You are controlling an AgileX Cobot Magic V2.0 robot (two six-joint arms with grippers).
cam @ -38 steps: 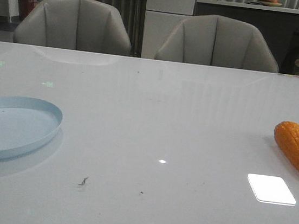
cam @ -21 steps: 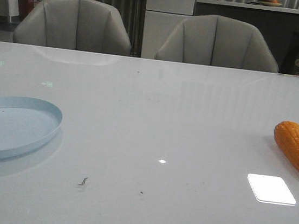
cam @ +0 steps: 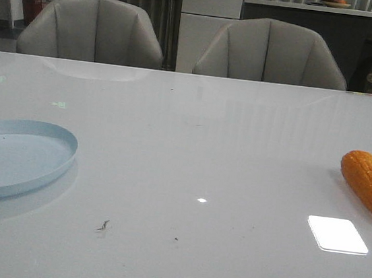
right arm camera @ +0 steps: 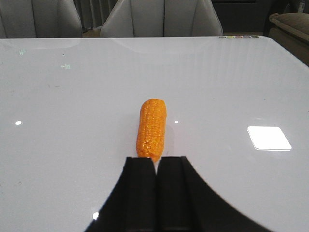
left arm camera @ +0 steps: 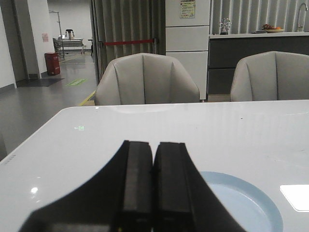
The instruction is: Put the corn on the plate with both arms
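On my feed there's one white desk (cam: 198, 147) with two grey chairs (cam: 94, 29) behind it. One pale blue plate (cam: 14, 157) sits at the left edge. One corn (cam: 369, 183) lies flat far right, well apart from the plate, long axis running front-to-back and slightly leftward. Left pincer (left arm camera: 153, 186) is pressed together over the plate's near side. Right pincer (right arm camera: 157, 191) is closed too, raised well above the table, short of the cob's near end.

No readable text (notice (left arm camera: 188, 8) on the white cabinet (left arm camera: 188, 38) too blurred)
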